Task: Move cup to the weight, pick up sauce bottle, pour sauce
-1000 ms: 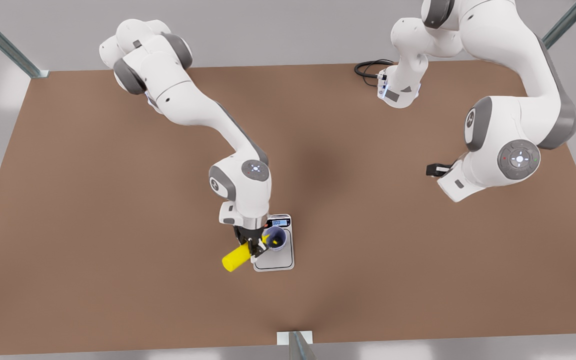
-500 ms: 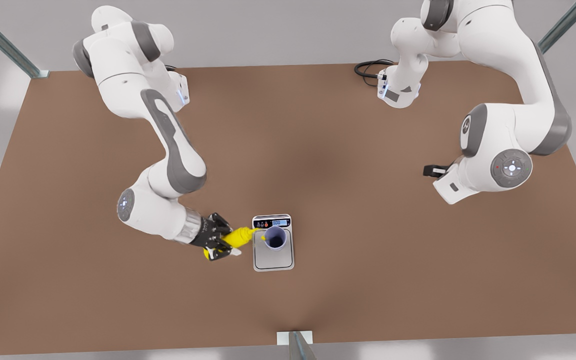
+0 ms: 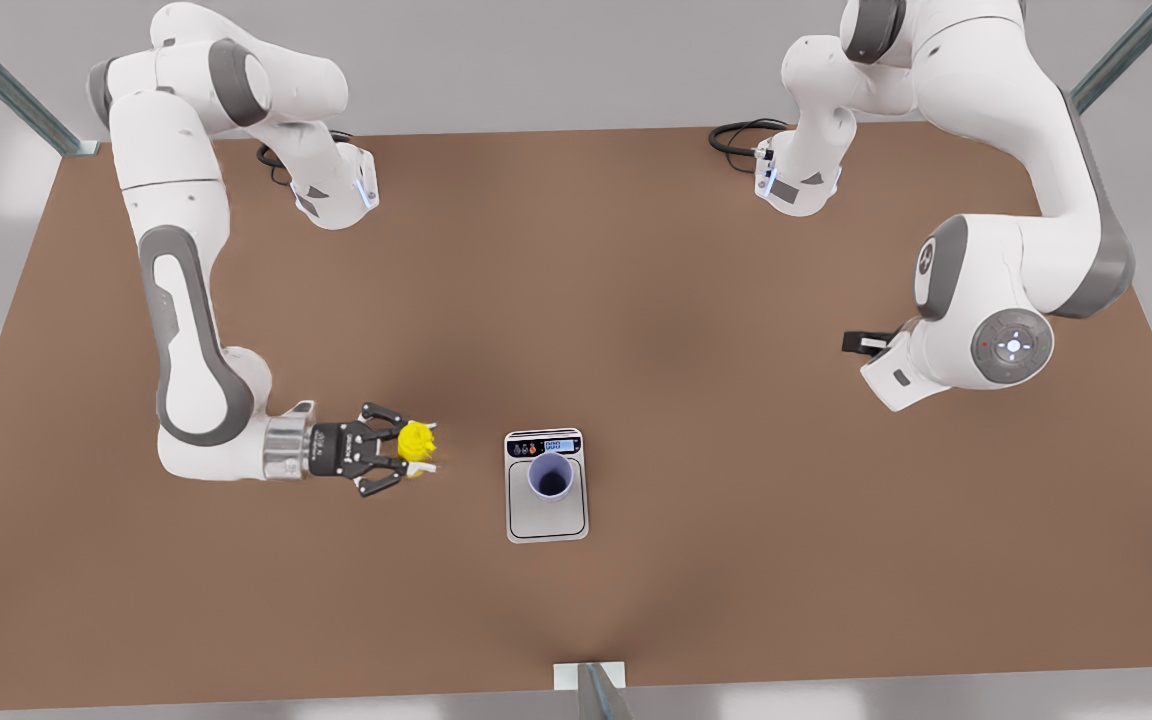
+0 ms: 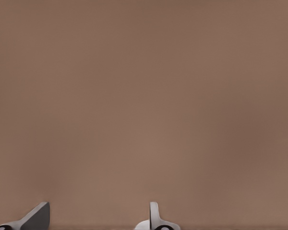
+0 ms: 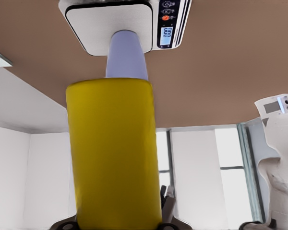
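The sauce bottle (image 3: 418,440) is clear of the table (image 3: 736,500), held off to the front view's left of the weight (image 3: 546,525), near it but not over it. In the right wrist view its yellow body (image 5: 113,153) is seen side-on, in line with the cup and the weight beyond it.

The table is the widest thing, plain brown. The arm on the front view's right waits well away from the weight, with the left gripper (image 3: 861,342) over bare table. In the left wrist view its two fingertips (image 4: 153,215) stand apart with nothing between them.

The weight lies flat with its display strip on the far edge. The right gripper (image 3: 421,447) has its jaws closed on the bottle's body.

The cup (image 3: 550,477) stands upright on the weight's plate, close to the display end.

The bottle looks light, smooth and probably squeezable, so a hard pinch could dent it or push sauce out. A mid-body hold seems soundest. It bears no label. The display shows pale digits I cannot read with certainty.
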You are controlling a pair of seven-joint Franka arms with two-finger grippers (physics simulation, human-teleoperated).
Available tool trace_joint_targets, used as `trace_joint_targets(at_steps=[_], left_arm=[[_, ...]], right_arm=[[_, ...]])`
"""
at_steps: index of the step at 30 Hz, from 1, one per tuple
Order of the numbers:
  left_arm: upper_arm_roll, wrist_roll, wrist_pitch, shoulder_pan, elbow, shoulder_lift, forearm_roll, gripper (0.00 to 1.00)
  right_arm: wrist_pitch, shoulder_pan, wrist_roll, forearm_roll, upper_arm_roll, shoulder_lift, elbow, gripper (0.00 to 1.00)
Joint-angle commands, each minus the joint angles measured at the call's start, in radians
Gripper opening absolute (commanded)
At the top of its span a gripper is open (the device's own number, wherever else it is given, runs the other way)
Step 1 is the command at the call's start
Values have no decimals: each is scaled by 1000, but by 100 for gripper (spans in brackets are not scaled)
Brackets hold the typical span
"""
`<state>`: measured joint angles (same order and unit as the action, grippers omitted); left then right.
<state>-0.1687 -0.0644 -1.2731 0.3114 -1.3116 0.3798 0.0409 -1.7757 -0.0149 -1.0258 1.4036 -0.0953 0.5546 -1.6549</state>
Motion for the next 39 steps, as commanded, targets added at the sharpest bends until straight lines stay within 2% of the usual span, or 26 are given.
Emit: trace_joint_targets(at_steps=[1,9,16,21,22,23,24,39], left_arm=[[0,0,0,0,0,1,-1,100],[0,2,1,0,-2,17,-3,100],[0,3,4,0,0,17,-3,100],[0,5,11,0,0,17,-4,100],[0,5,11,0,0,17,-4,100],[0,5,11,0,0,17,-4,100],[0,5,11,0,0,17,-4,100],[-2,0,3,0,2,19,-1,100]], right_arm=[[36,-10,-2,-9,-1,4,-2,21],[315,-267,247,3,-11,160,-62,21],[277,-335,401,-179,8,237,-63,21],[269,-352,489,-181,8,295,-57,21],[268,-352,486,-179,8,298,-57,35],[256,-350,472,-181,8,311,-55,86],[236,-350,484,-187,8,307,-55,100],[200,-369,495,-225,8,309,-46,100]])
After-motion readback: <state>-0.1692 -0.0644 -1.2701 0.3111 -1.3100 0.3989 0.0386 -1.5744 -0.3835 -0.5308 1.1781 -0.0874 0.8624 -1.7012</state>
